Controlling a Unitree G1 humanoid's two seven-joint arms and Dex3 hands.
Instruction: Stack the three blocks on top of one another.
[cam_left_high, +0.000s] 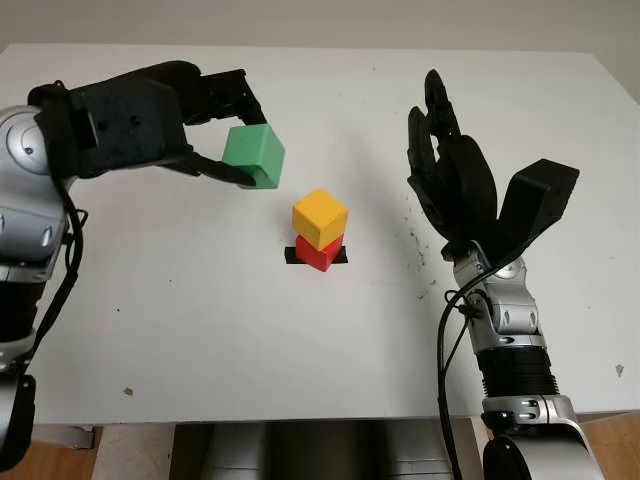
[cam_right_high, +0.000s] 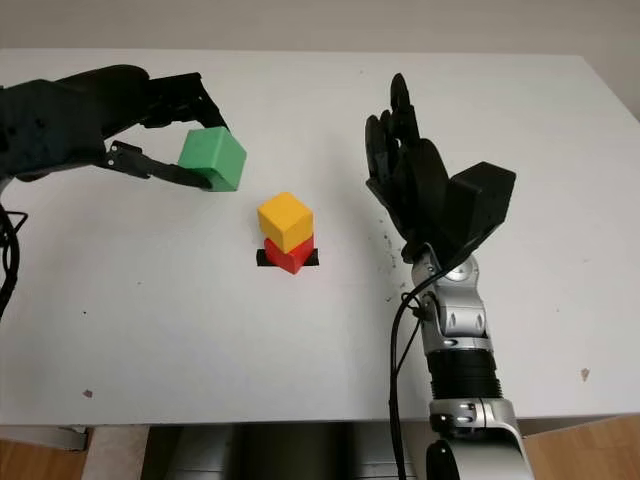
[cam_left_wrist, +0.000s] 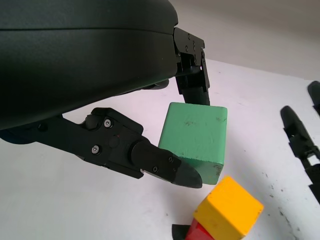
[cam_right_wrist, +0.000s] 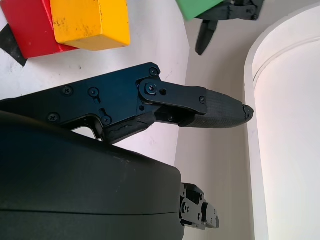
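While the left robot hand (cam_left_high: 215, 130) carries the green block (cam_left_high: 254, 154) above the desk (cam_left_high: 200, 330), up and to the left of the stack, I read its grip as a pinch across two opposite side faces: one finger (cam_left_wrist: 192, 70) bears on the far face and the thumb pad (cam_left_wrist: 170, 170) on the near lower edge. The yellow block (cam_left_high: 320, 217) sits on the red block (cam_left_high: 318, 252), turned slightly out of line with it; the red block rests on a dark marker patch (cam_left_high: 296, 256).

I judge the green block to be rigid, light and smooth-faced, probably painted wood or plastic. It should not deform, but the smooth faces may slip under a light pinch. Grip low on the sides is acceptable, provided the underside stays clear for seating. The yellow block offers a small, rotated landing face, so a careless placement could topple the stack.

The right robot hand (cam_left_high: 450, 180) is open, holding nothing, raised to the right of the stack.
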